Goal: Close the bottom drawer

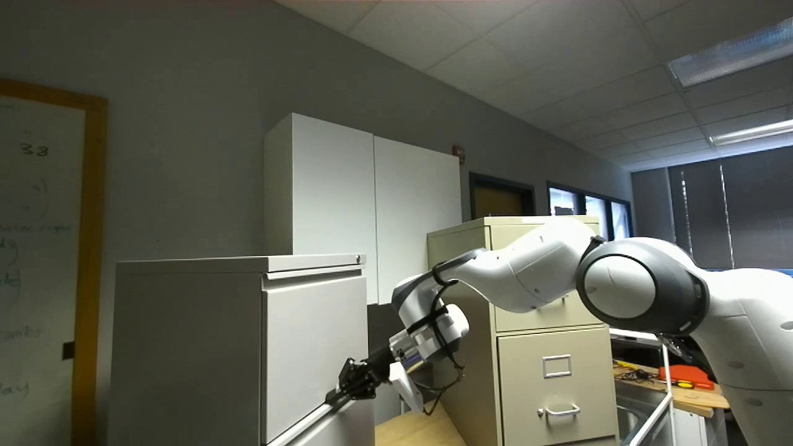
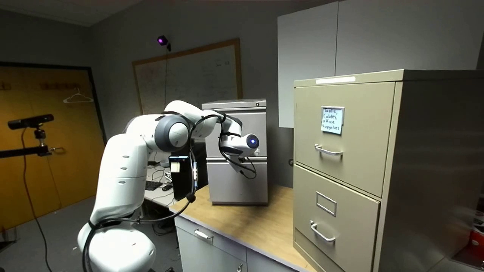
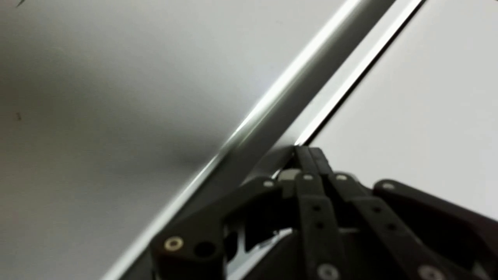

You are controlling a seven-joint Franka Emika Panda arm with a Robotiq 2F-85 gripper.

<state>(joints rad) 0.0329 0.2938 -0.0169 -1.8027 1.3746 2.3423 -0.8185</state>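
The bottom drawer is the lower smooth white panel of the white metal cabinet (image 1: 186,353). It shows in both exterior views (image 1: 353,426) (image 2: 237,189), cut off by the frame edge in the closer one. It looks about flush with the upper drawer (image 1: 316,341) (image 2: 250,126). In the wrist view the bottom drawer (image 3: 97,155) fills the left, with its groove and thin bright rim running diagonally. My gripper (image 1: 332,396) (image 3: 311,148) has its fingers together, tips at the rim and seam between the drawers. They seem to touch there. Nothing shows between the fingers.
The cabinet stands on a wooden counter (image 2: 261,223). A beige filing cabinet (image 1: 551,384) (image 2: 344,139) with handled drawers stands close to the arm. White wall cupboards (image 1: 334,192) (image 2: 306,64) hang behind. A cable (image 2: 249,173) hangs in a loop from the wrist.
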